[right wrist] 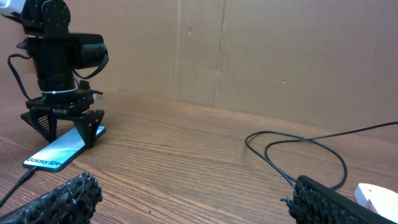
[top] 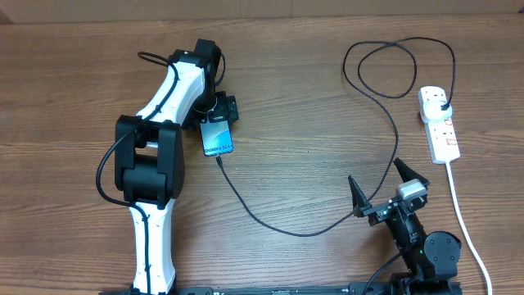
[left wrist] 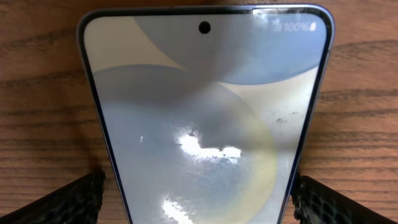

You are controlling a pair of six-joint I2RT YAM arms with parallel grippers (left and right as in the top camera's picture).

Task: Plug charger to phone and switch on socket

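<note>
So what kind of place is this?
Likely a robotics lab bench: two robot arms at a wood-grain table, a cardboard backdrop, with only a phone and power strip laid out.

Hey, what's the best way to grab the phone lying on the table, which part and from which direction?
Grip the phone across its two long edges, coming straight down from above. It lies flat, screen up, so only the thin sides offer purchase. Stay near the camera end, since the cable meets the opposite one.
</note>
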